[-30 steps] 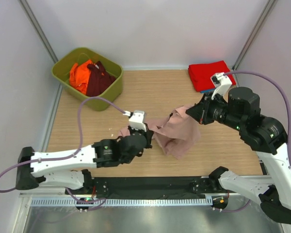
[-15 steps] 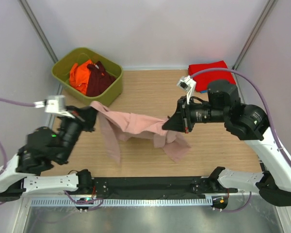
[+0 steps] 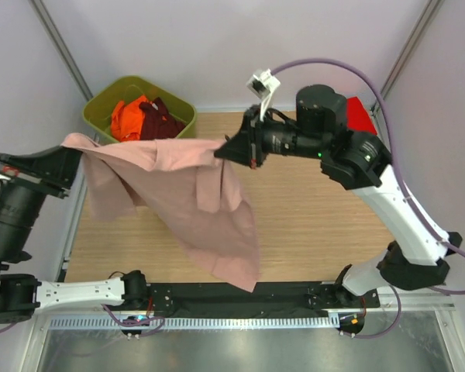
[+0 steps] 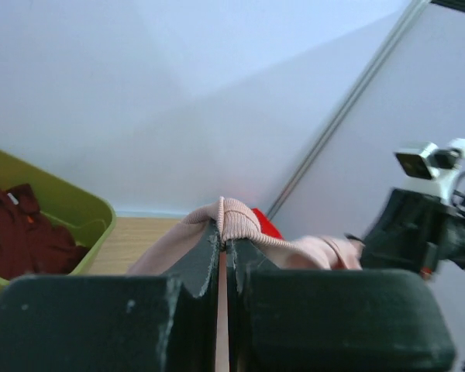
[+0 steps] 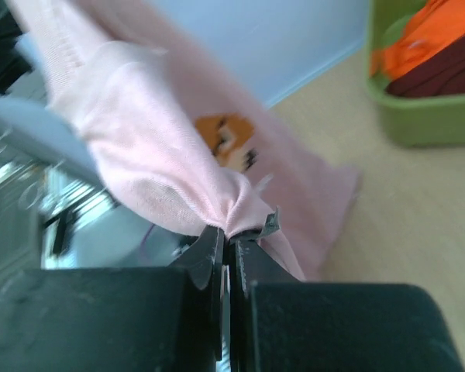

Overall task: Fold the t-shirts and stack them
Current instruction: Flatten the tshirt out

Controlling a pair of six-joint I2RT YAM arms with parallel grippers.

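I have the dusty-pink t-shirt (image 3: pixel 178 194) stretched in the air just in front of the green bin (image 3: pixel 101 98). Its top edge runs from the bin's left side to past its right corner, and the body hangs down toward me. My left gripper (image 4: pixel 223 236) is clamped tight on a ribbed edge of the cloth. My right gripper (image 5: pixel 229 232) is pinched closed on a small gathered knot of fabric. That right-hand bite looks thin, and I judge a sharp tug could pull it free and drop that side in a heap. The cloth hangs twisted, with a flap doubled over mid-span, so laying it down like this would trap creases. Its left part drapes close to the bin's front rim and could snag there or drag at the orange tee (image 3: pixel 126 120) and maroon tee (image 3: pixel 159 128) inside. The folded red tee (image 3: pixel 360 115) sits well to the right of the bin.
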